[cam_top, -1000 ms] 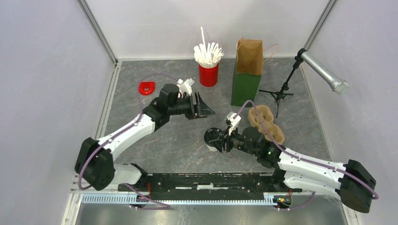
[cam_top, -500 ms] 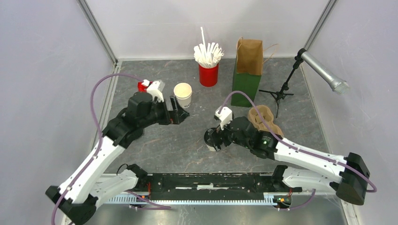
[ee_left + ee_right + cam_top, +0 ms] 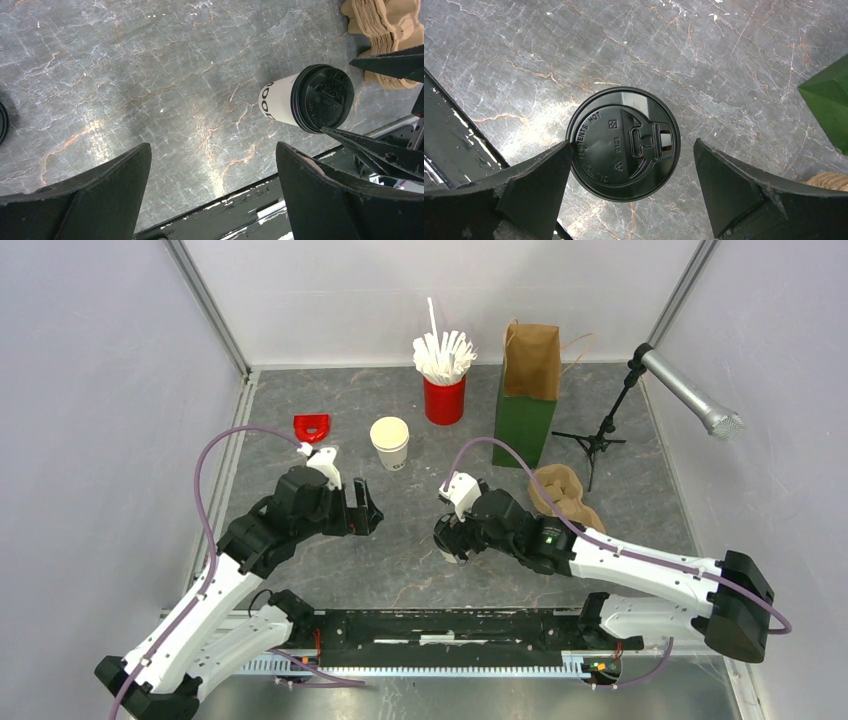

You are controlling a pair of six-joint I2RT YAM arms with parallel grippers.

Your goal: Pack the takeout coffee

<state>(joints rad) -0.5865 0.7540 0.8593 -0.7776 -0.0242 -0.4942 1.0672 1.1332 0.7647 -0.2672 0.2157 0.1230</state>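
Observation:
The takeout coffee (image 3: 280, 100), a cream-white cup with dark print and a round black lid (image 3: 624, 144), stands upright on the grey marble table (image 3: 400, 560). In the top view the takeout coffee (image 3: 444, 538) sits just under my right gripper (image 3: 458, 528). Seen from the right wrist, my right gripper (image 3: 633, 146) is open, and its jaws straddle the lid from above with the left one close to the rim. My left gripper (image 3: 362, 508) is open and empty, left of the coffee. From its wrist, the left gripper (image 3: 212, 170) holds only bare table between its fingers (image 3: 320, 185).
A lidless white cup (image 3: 389, 440) stands behind my left gripper. Further back are a red cup of white straws (image 3: 444, 390), a green box with a brown paper bag (image 3: 525, 410) and a red piece (image 3: 312, 426). Cardboard cup carriers (image 3: 562, 490) and a microphone stand (image 3: 600, 435) sit to the right.
The left gripper opened, uncovered the lidless white cup and drew back toward the near left. The right gripper opened wide over the lidded cup, which stayed in place.

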